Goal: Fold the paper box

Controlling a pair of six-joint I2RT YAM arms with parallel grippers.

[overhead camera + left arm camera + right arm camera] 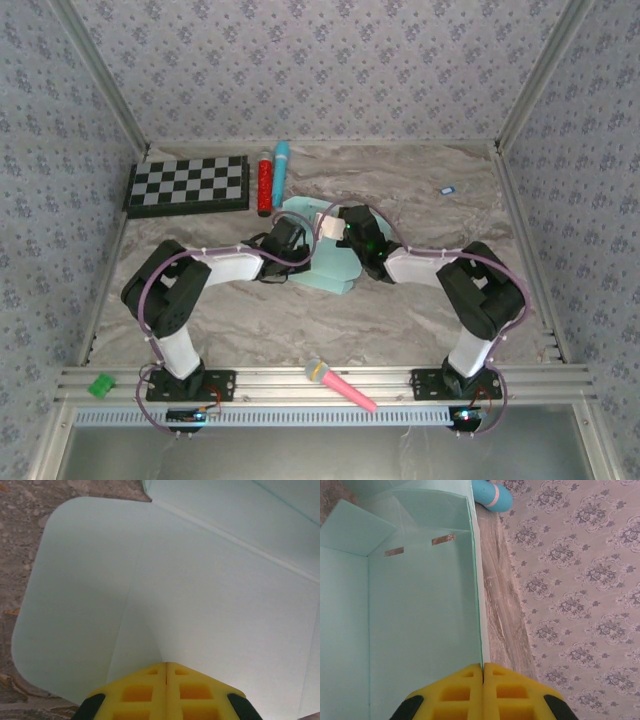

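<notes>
The paper box (330, 272) is pale mint-blue card, partly set up at mid-table between both arms. My left gripper (296, 240) is at its left side. In the left wrist view the yellow fingertips (166, 664) are shut against a broad panel (200, 590), and a soft ridge in the card runs up into them. A rounded flap (70, 590) lies flat on the table. My right gripper (345, 228) is at the box's far side. Its fingertips (483, 665) are shut on the thin edge of an upright wall (420, 620), and the floor panel beside it has two slots (443, 539).
A checkerboard (188, 185) lies at the back left, with a red tube (265, 183) and a cyan tube (281, 170) (492, 495) beside it. A pink toy microphone (340, 383) and a green clip (100, 384) rest on the front rail. Patterned walls enclose the table.
</notes>
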